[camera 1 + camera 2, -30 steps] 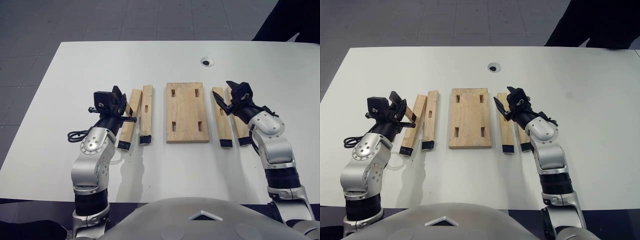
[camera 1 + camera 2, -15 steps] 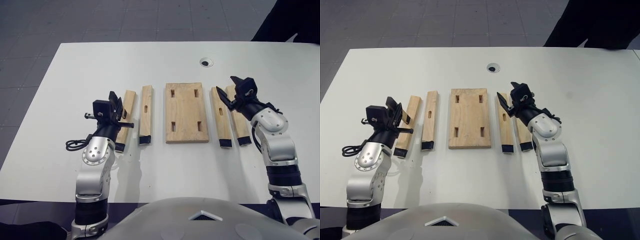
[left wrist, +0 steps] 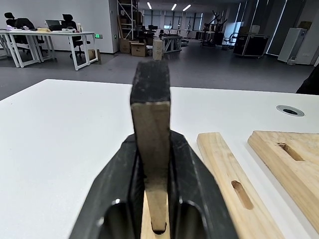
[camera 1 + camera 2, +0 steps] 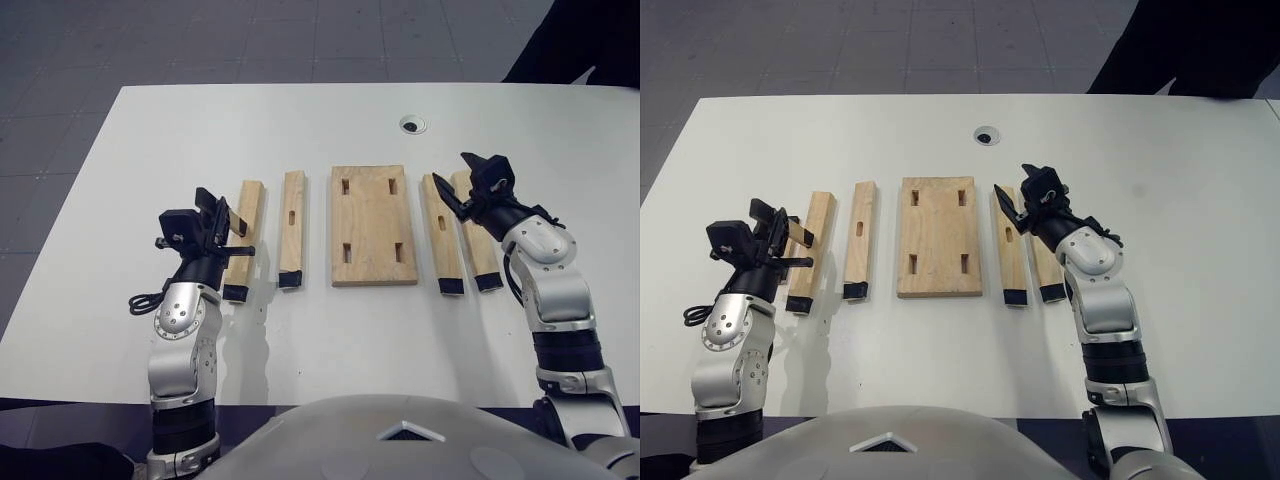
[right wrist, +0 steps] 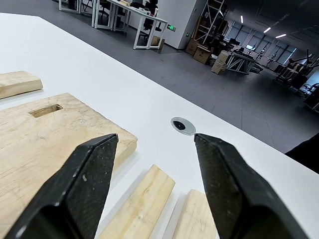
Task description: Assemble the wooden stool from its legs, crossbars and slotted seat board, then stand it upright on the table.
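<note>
Seat board lies flat at mid-bench, long axis running away from the robot, with four slots showing, two near each short end.

Left of it are two legs, parallel to the board and apart from each other. The inner left leg has a slot in its upper face. The outer left leg lies a little farther out. Both have a black end toward the robot.

Right of the board, the inner right leg and outer right leg lie close side by side, black ends also toward the robot. A slot is visible on the inner one.

Left end effector sits at the outer edge of the outer left leg, over its nearer half. It is clamped on a short crossbar, a wooden piece with a black tip held edge-on between the fingers. Cannot tell whether the crossbar touches the leg below it.

Right end effector hovers over the far ends of the two right legs, fingers part open with nothing between them.

Grommet hole lies in the bench beyond the board. Black cable is looped on the bench beside the left arm.
</note>
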